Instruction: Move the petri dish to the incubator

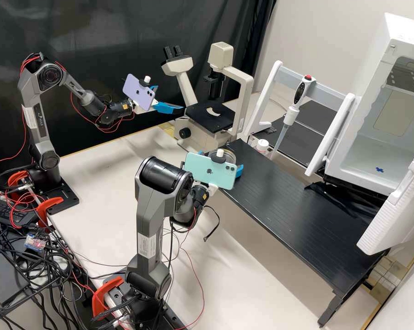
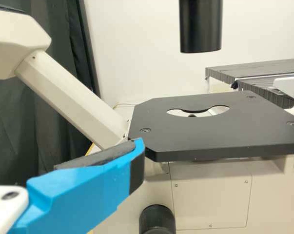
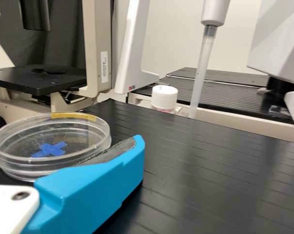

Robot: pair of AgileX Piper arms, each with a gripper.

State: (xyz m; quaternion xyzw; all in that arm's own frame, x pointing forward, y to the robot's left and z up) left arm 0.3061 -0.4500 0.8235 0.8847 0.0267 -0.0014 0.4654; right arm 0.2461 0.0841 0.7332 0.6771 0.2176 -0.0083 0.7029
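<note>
Black ribbed surface (image 1: 298,206), petri dish at its microscope end.
Round clear plastic petri dish (image 3: 51,139) lies between the two blue fingers of the right claw (image 1: 221,160), which stand apart; I judge only the approach is done, and gripping, carrying and placing are left. Farther, the left claw (image 1: 169,98) is also apart, near the cream microscope (image 1: 209,117). The white boxy incubator (image 1: 397,34) is open. Turquoise phone (image 1: 211,170) partly hides the dish; whether pads touch it, or it rests fully down, I cannot tell.

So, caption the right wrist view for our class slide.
Clear petri dish showing a blue cross, white-capped bottle and pipette beyond.
</note>
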